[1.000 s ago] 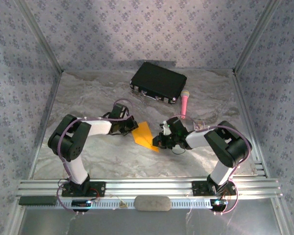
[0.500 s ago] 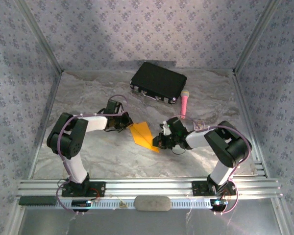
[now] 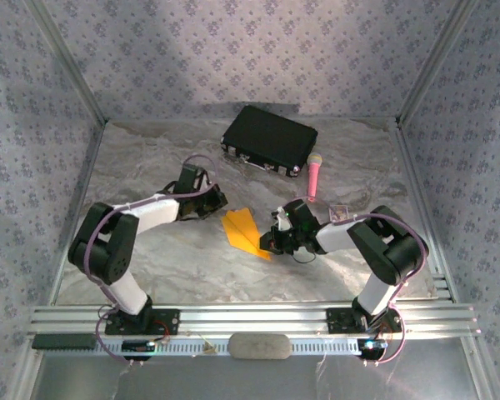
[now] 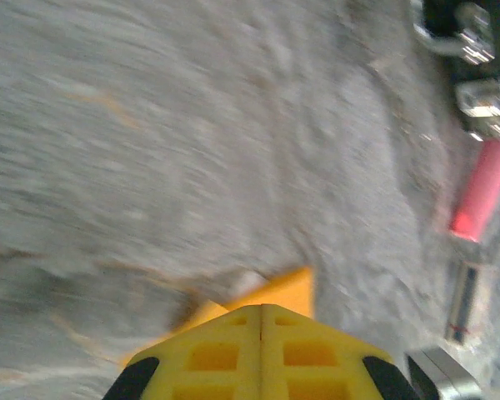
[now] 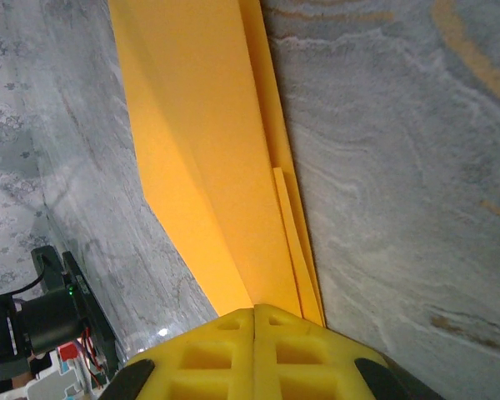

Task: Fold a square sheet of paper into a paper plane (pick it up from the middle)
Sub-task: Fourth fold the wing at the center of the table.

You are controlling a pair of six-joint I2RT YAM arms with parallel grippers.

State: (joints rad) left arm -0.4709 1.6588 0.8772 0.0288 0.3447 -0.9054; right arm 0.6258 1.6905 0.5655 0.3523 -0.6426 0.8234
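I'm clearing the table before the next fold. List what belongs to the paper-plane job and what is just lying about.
Belongs to the job:
- folded orange-yellow paper
- left gripper, shut, near the paper
- right gripper, shut, at the paper's near tip

Just lying about:
- black case
- pink microphone

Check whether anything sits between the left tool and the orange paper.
Nothing visible does. The left tool, shut, hangs just beyond the far-left corner of the paper, with bare table between them. The pink microphone and black case lie farther back, off that path.
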